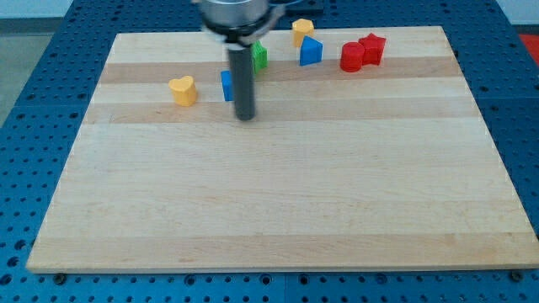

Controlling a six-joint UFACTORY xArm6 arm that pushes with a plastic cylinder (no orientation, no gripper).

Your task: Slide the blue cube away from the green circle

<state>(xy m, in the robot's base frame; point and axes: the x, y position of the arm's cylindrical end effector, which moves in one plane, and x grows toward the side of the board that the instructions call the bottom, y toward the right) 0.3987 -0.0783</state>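
1. We see a pale wooden board (278,202) lying on a blue perforated table (50,25); our dark rod (243,80) comes down from the view's top, and my tip (245,117) rests on the board in the upper left part.

2. We have no jaws on this arm, only the rod, so nothing is open, closed or gripped.

3. The blue cube (226,85) stands just at the view's left of the rod, touching it or nearly so, and is partly hidden behind it; my tip sits a little below and to the right of the cube.

4. The green block (260,56) peeks out at the rod's right, above the cube; the rod covers most of it, so we cannot tell its shape; it stands near the cube, with the rod between them.

5. A yellow heart-shaped block (183,89) lies left of the cube, apart from it.

6. Further right, near the top edge, we see another yellow block (302,30) with a blue block (311,52) just below it; two red blocks (353,56) (372,49) stand touching each other beyond these.
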